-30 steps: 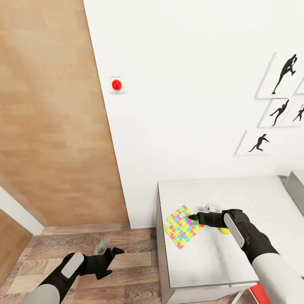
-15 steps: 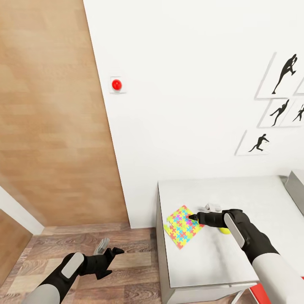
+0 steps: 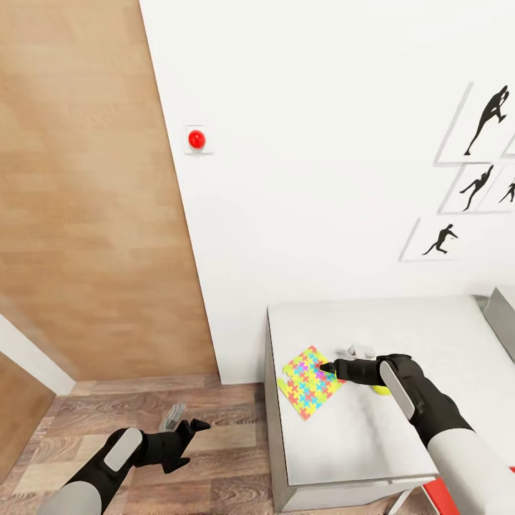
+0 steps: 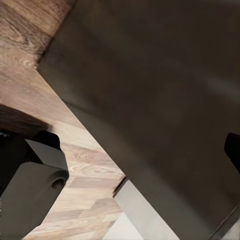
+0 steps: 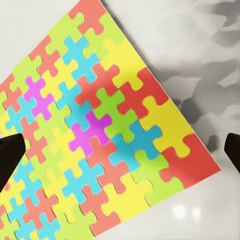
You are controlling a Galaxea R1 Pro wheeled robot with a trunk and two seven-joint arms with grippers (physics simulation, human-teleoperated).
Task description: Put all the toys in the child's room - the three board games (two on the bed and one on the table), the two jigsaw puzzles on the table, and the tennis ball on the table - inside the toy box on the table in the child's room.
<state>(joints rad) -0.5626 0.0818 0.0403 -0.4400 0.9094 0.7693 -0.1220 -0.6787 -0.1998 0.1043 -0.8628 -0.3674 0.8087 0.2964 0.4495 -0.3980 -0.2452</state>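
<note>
The right gripper (image 3: pixel 330 369), spread wide, hangs over the bright puzzle (image 3: pixel 310 383) at the table's (image 3: pixel 343 436) nine o'clock edge, while the left gripper (image 3: pixel 187 428), also spread, waits low over the floor (image 3: pixel 214 458)

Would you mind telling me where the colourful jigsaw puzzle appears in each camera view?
Head view: the jigsaw puzzle lies flat near the table's left edge, at the right gripper.
Right wrist view: the puzzle spans most of the picture.
Left wrist view: floor and dark furniture.
Shared landmark: the marbled table top.
</note>
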